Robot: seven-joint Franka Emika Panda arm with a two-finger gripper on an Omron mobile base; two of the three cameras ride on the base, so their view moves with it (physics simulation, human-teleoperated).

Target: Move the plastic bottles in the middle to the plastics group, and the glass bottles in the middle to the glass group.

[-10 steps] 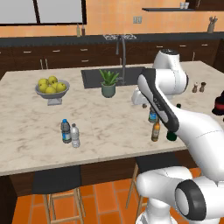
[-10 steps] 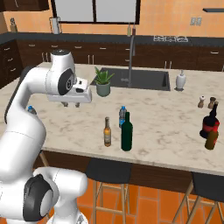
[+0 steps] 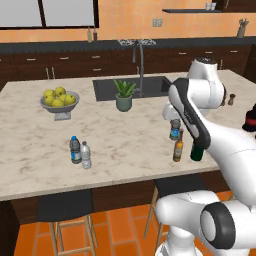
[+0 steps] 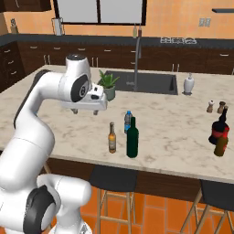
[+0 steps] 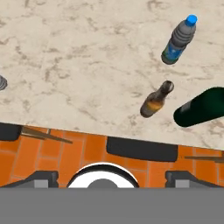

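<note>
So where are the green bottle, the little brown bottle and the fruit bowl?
green bottle [image 4: 132, 140], right base view, mid body.
brown bottle [image 4: 112, 140], right base view, label area.
fruit bowl [image 3: 60, 106], left base view, front rim.

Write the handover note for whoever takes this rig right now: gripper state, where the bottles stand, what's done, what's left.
Gripper: open, empty, above the counter, left of the middle bottles.
Middle, all upright near the front edge: blue water bottle, amber bottle, green bottle.
Plastics group: two small bottles on the left part of the counter.
Glass group: dark bottle with red band at the right end.
Done: nothing sorted yet.
Left: water bottle to the plastics group; amber and green bottles to the glass group.
</note>
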